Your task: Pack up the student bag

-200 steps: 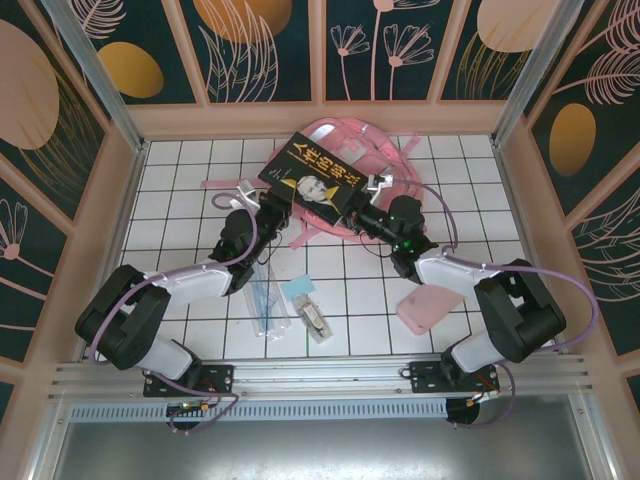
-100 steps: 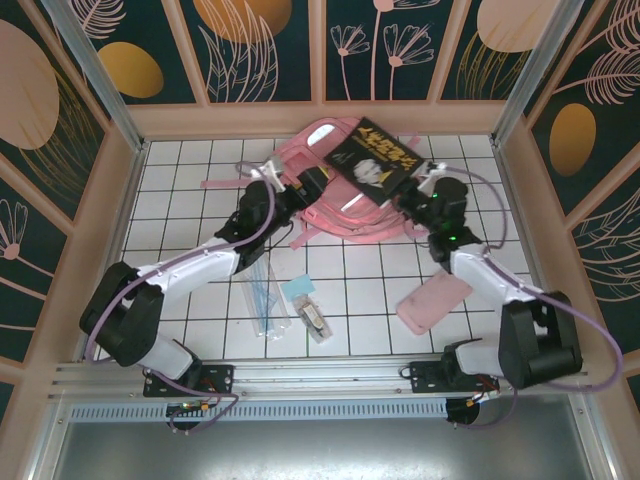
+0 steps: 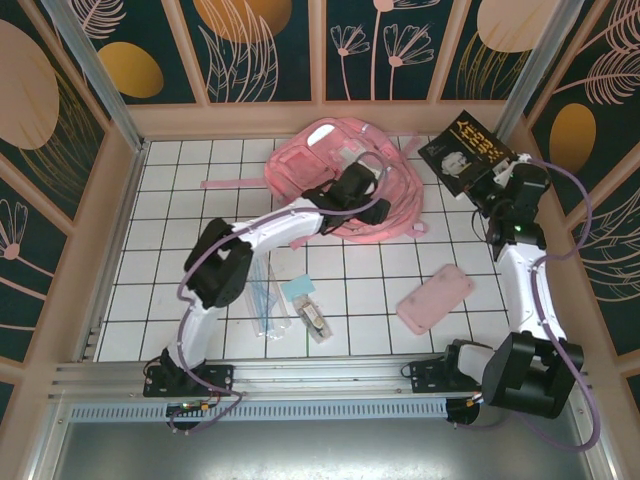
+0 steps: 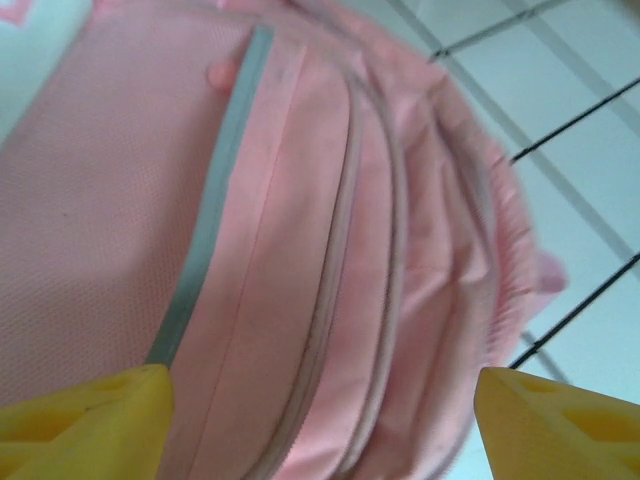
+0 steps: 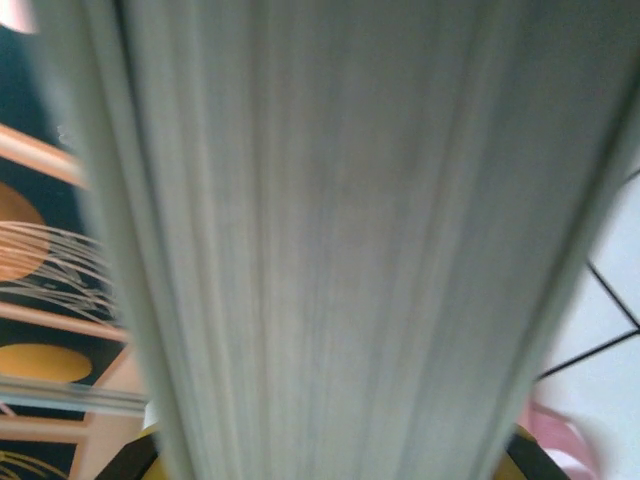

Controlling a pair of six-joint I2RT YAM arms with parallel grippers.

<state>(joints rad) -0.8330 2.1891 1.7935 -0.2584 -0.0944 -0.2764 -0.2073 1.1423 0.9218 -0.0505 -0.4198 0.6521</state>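
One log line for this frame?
left hand: open, over student bag | right hand: shut on book, near far-right corner | book: not yet in bag

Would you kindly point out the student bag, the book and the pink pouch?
student bag [image 3: 305,160], top external view, upper fabric.
book [image 3: 465,152], top external view, dark cover.
pink pouch [image 3: 434,298], top external view, its middle.

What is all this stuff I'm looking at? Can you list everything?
student bag: one, pink, far middle of table
book: one, black, in the air at far right
flat pouch: one, pink, near right
clear packet: one, see-through, near left
blue card: one, pale blue, beside packet
grey thing: one, small, near centre
table: one, white tiles
left gripper: one, yellow-tipped, open over bag
right gripper: one, black, shut on book
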